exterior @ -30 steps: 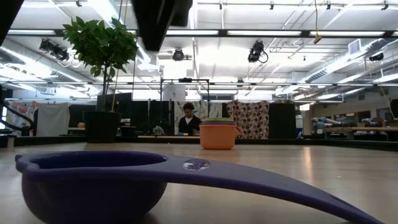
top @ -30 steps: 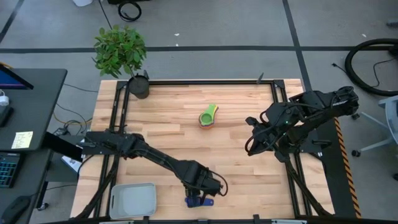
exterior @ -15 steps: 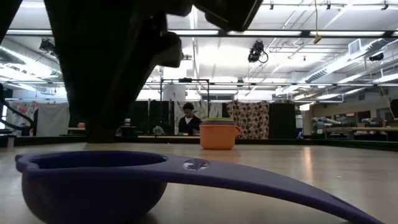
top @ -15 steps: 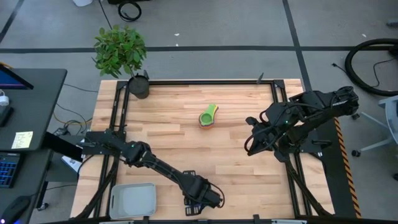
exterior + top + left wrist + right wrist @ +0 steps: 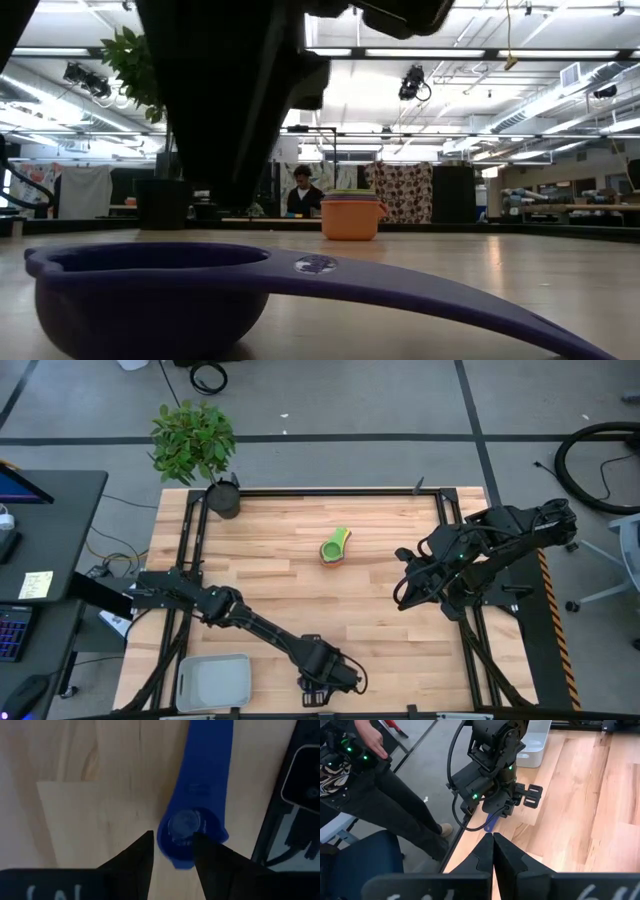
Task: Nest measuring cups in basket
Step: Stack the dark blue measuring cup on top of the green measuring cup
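Note:
A dark blue measuring cup (image 5: 205, 770) rests on its base on the table at the near edge, with its handle flat; it fills the front of the low view (image 5: 150, 300). My left gripper (image 5: 172, 840) is open over the cup's bowl. One finger stands outside the bowl wall and the other over the hollow, just above the rim, touching nothing. In the high view this gripper (image 5: 325, 680) hides most of the cup. A stack of cups, green on top (image 5: 335, 546), stands at the table's middle far side. The light grey basket (image 5: 213, 682) is at the near left. My right gripper (image 5: 402, 595) waits shut at the right.
A dark plant pot (image 5: 224, 498) stands at the far left corner. The near table edge runs just beside the blue cup. A person (image 5: 365, 785) stands beyond that edge. Bare wood lies between the stack and the basket.
My left gripper has gone toward the table's near edge and down, from beside the dark blue cup to right over its bowl. The cup has stayed where it was.

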Robot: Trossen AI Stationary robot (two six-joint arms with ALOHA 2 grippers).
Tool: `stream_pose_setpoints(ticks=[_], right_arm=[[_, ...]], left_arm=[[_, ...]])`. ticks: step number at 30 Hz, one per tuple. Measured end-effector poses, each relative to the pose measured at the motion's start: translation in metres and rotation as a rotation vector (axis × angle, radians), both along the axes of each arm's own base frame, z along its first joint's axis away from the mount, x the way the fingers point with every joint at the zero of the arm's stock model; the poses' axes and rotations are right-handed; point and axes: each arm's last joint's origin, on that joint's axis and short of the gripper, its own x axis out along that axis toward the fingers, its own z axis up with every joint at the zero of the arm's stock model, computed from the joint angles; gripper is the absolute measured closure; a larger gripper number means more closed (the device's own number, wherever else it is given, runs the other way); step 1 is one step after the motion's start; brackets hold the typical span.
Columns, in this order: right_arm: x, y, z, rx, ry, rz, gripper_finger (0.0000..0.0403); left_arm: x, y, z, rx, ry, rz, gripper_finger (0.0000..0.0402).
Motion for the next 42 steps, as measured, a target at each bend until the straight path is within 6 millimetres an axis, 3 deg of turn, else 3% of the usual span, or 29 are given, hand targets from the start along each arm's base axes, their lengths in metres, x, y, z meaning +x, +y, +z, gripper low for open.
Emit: stream_pose_setpoints(ticks=[6, 15, 42], right_arm=[[0.000, 0.000, 0.000, 0.000, 0.000, 0.000, 0.0391], [0.000, 0.000, 0.000, -0.004, -0.003, 0.003, 0.0391], [0.000, 0.000, 0.000, -0.005, -0.005, 0.004, 0.0391]], left_arm=[[0.004, -0.002, -0.010, -0.014, -0.007, -0.051, 0.0262], [0.002, -0.003, -0.010, 0.076, -0.045, -0.078, 0.0262], [0.003, -0.004, -0.017, 0.049, -0.021, -0.125, 0.0262]])
